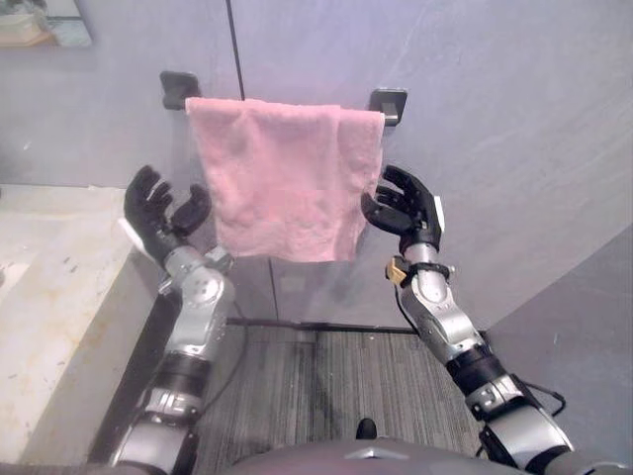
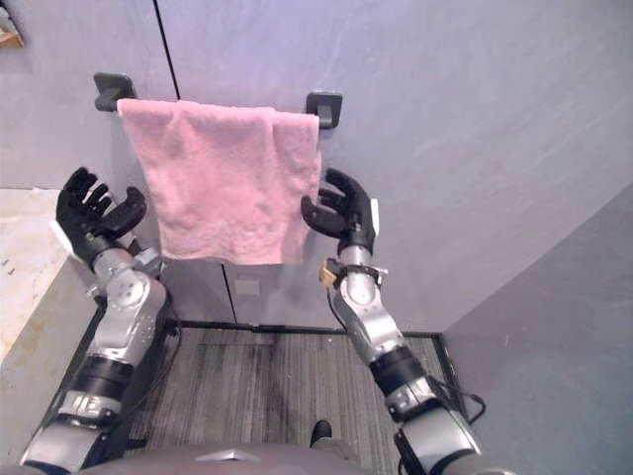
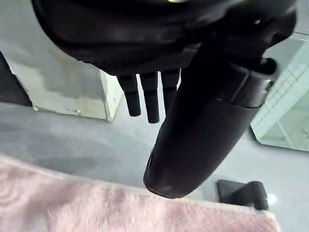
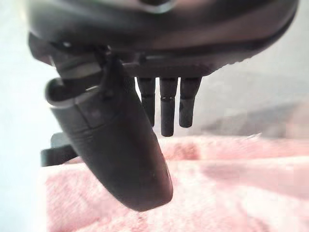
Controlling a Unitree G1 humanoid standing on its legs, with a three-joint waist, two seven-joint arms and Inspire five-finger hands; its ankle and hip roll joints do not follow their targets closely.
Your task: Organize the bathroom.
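Pink towel (image 1: 285, 178) hangs folded over the wall rail, draped between two dark rail brackets (image 1: 388, 104) on the grey wall panel (image 1: 495, 119). It looks hung but not neat: bottom hem runs uneven and the top is bunched w/ the robot's-right part sitting a bit lower. So the step in hand, as I judge it, is straightening or checking the towel rather than fetching it. Left hand (image 1: 158, 213) is up just beside the towel's left edge, fingers spread and relaxed, holding nothing, a clear gap to the cloth. Right hand (image 1: 404, 210) sits at the towel's lower right edge, fingers loosely curved toward it. It may brush the cloth, can't tell, but in the right wrist view thumb and fingers stand apart w/ the towel past them, so no grip. Next move prob. calls for both hands to open further and draw back down, away from the towel, w/o dragging the towel off the rail. Room: the counter (image 1: 59, 297) crowds the left arm's side, so little swing there. Right side is freer, w/ open wall and striped floor mat (image 1: 326, 386) below. Brackets cap how far the towel can spread along the rail.
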